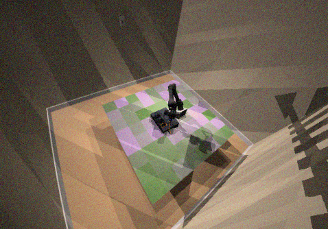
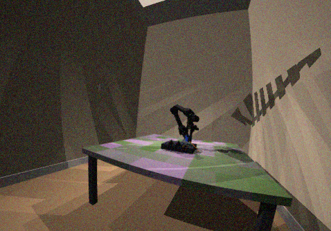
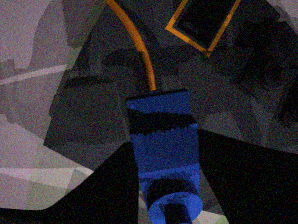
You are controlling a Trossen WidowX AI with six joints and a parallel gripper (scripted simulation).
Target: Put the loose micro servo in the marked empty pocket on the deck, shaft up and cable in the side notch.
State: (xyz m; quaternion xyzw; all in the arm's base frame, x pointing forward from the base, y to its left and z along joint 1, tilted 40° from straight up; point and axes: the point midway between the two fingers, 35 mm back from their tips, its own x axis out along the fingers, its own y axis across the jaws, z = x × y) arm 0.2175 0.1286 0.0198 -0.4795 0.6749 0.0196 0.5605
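Servo [image 2: 187,138] [image 3: 167,155] sits clamped in the gripper [image 2: 188,137] [image 3: 164,144] over the deck [image 1: 169,127] [image 2: 178,146] [image 3: 90,115], beside the orange-edged pocket [image 1: 163,125] [image 3: 187,41]; lowering while it is turned against that outline could catch an ear on the rim

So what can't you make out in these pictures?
- Wrist view: the far end of the marked pocket, cut off by the top edge.
- Wrist view: the orange cable's far end, also cut off there.
- Top view: the motor's ears, too small and grainy.
- Outside view: the pocket, too small to pick out on the dark deck.
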